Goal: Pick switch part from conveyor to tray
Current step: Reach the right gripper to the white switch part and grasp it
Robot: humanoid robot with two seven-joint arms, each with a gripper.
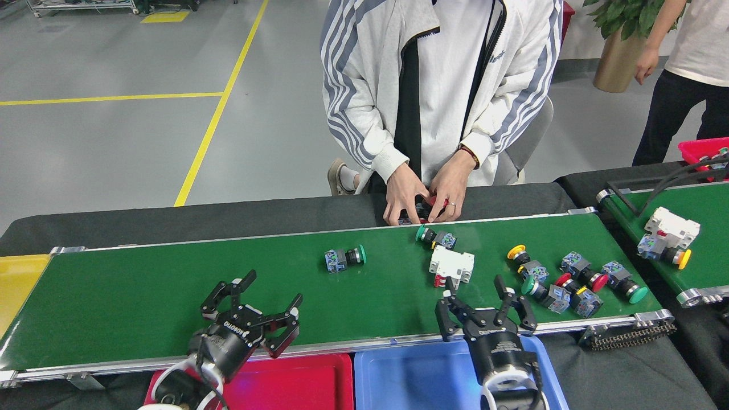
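Observation:
The conveyor point(171, 285) is a wide dark-green belt with silver rails across the head view. On it lie a green-capped switch part point(344, 257), a white breaker block point(451, 266), another green-capped part point(435, 237), and a cluster of several coloured push-button parts point(569, 279) at the right end. My left gripper point(257, 300) hovers open over the belt's near left half, empty. Just in front of the white block, my right gripper point(475, 291) stands open and empty. A red tray point(285, 381) and a blue tray point(410, 378) sit below the belt's near rail.
A person in a white striped jacket stands behind the belt, both hands point(424, 199) on parts at its far rail. A second belt point(672, 228) with parts lies at right. A yellow bin point(17, 279) is at the left end. Another person point(683, 74) stands far right.

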